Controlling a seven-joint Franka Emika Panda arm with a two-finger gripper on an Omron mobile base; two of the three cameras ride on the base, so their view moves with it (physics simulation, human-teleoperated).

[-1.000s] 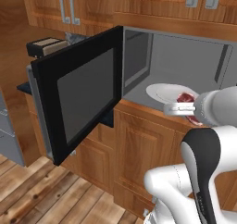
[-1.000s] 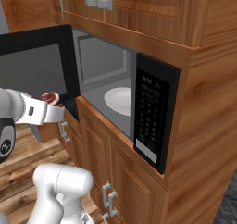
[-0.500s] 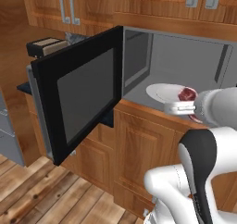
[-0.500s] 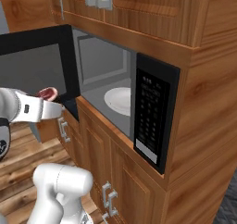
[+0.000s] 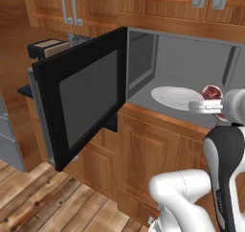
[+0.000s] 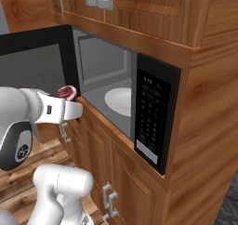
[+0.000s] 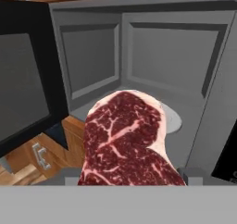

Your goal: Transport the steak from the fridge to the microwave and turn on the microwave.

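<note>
The steak (image 7: 125, 140), dark red with pale marbling, is pinched in my gripper (image 7: 127, 177), which is shut on it. The meat hides most of the fingers. I hold it at the front edge of the microwave (image 5: 191, 58), whose black-framed door (image 5: 86, 101) is swung wide open to the left. The steak (image 5: 211, 91) and gripper (image 5: 209, 101) hang just in front of the white plate (image 5: 174, 97) in the grey cavity. From the other side the steak (image 6: 66, 92) is level with the cavity floor, left of the plate (image 6: 120, 101). The fridge is partly in view.
The black control panel (image 6: 152, 112) is to the right of the cavity. Wooden cupboards with metal handles (image 5: 69, 5) run above, and cabinet doors (image 5: 148, 159) below. A toaster (image 5: 48, 48) stands on the counter behind the open door. A grey panel (image 5: 7, 135) shows at the far left.
My gripper has carried the steak forward and a little up toward the microwave opening, and it is now closer to the plate. The door has not moved.
</note>
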